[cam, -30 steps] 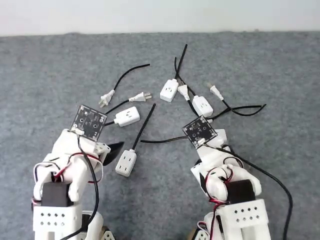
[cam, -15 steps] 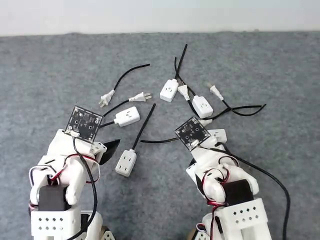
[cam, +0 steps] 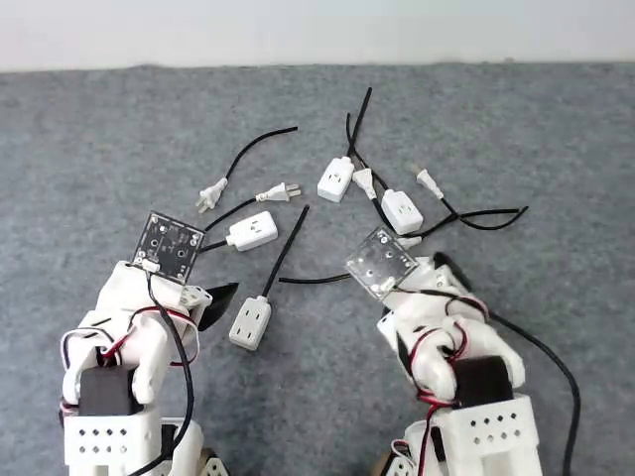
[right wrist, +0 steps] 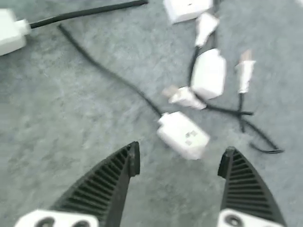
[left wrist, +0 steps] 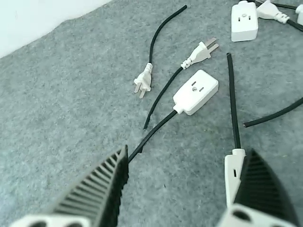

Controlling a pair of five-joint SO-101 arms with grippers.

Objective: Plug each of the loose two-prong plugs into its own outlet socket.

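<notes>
Several white two-prong plugs on black cords lie loose on the grey carpet: one (cam: 211,195), a second (cam: 281,191), a third (cam: 363,181). White outlet sockets lie among them, one (cam: 252,230) mid-left and another (cam: 250,322) nearer me. My left gripper (cam: 213,285) hovers open to the left of those two. In the left wrist view it (left wrist: 187,153) faces a socket (left wrist: 195,91) and two plugs (left wrist: 143,82), (left wrist: 201,49). My right gripper (right wrist: 182,150) is open just above a socket (right wrist: 183,134), with a plug (right wrist: 184,97) beyond it.
More sockets (cam: 335,178), (cam: 402,210) and a fourth plug (cam: 427,180) sit in a tangle of black cords at the centre right. A pale wall (cam: 317,30) bounds the carpet at the back. Bare carpet lies to the far left and far right.
My right arm has turned a little, and one black finger now shows beside its camera board. The left arm shifted slightly back and forth. Plugs and sockets have not moved.
</notes>
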